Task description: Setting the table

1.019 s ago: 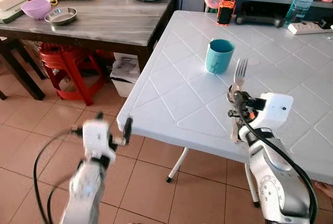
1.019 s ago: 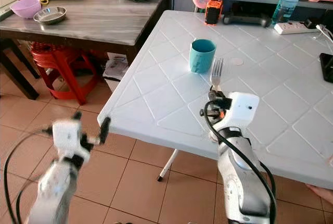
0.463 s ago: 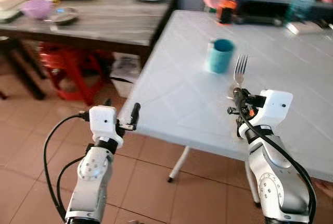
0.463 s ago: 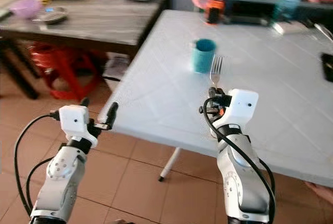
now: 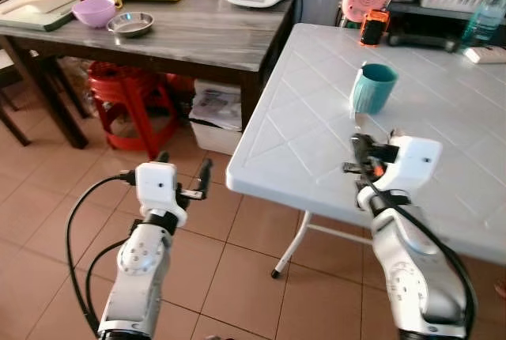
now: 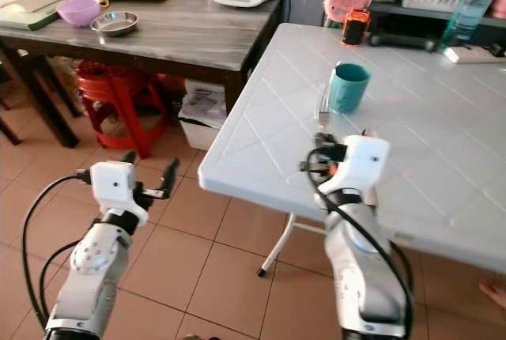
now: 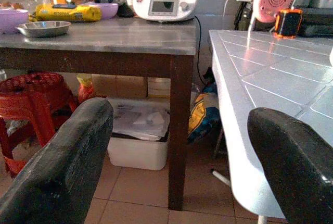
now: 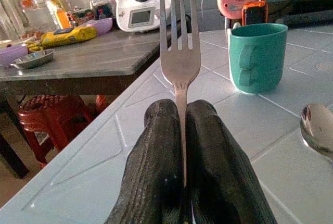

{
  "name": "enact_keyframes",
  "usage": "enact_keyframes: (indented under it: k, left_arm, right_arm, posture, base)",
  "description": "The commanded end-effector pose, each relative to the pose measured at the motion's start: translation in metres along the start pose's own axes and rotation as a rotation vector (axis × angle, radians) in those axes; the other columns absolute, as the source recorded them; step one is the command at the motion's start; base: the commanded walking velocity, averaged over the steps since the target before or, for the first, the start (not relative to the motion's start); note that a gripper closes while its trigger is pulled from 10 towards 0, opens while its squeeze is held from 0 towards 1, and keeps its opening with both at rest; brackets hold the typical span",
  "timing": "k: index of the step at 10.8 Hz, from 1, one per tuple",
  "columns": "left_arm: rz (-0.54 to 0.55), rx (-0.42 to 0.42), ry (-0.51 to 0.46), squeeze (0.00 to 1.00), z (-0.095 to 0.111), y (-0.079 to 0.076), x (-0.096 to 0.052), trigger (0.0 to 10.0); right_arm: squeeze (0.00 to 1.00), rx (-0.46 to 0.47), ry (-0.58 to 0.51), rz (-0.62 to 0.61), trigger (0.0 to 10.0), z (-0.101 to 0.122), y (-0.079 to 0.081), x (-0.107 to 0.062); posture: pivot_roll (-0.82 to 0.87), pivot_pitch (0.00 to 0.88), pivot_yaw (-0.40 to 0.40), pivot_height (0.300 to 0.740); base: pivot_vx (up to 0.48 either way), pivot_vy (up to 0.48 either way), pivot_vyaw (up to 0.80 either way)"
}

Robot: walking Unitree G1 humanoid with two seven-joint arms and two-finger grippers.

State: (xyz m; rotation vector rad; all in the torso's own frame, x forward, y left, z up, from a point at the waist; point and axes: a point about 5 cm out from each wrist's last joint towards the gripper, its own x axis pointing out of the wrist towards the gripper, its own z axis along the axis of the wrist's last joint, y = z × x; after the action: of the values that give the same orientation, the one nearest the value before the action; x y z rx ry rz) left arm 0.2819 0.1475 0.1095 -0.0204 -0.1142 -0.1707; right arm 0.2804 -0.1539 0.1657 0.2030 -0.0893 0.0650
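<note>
Right gripper (image 8: 183, 130) clamps the fork (image 8: 180, 52) (handle hidden between fingers); spoon (image 8: 318, 129) cut off. Left gripper (image 7: 171, 156) gapes empty.

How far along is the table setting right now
Looks early. Done: a teal mug stands on the white table, and a spoon lies there near it. In hand: the right hand is shut on a fork, tines towards the mug, above the table. Left: laying the fork down. The left hand is open, over the floor.
</note>
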Motion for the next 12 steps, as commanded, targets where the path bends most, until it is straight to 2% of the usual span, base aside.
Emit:
enact_keyframes:
  k: [1,7,12]
  left_arm:
    - [-0.016,0.0,0.008,0.0,-0.001,-0.0024,0.0022,10.0]
    - [-0.026,-0.004,0.003,0.0,-0.0009,-0.0071,0.0046,10.0]
    - [-0.052,-0.017,-0.022,0.0,0.0017,-0.012,0.0046,10.0]
  right_arm:
    - [0.0,-0.007,-0.019,-0.01,10.0,0.0037,-0.0025,-0.0001]
    - [0.0,-0.013,-0.023,-0.02,10.0,0.0042,-0.005,0.0011]
    - [0.0,-0.021,-0.015,-0.025,10.0,0.0023,-0.0066,0.0005]
  posture:
    - [-0.11,0.069,0.069,0.74]
    - [-0.11,0.067,0.069,0.74]
    - [-0.11,0.067,0.067,0.74]
  base:
    - [0.0,0.3,0.0]
    - [0.0,0.303,0.0]
    - [0.0,0.0,0.0]
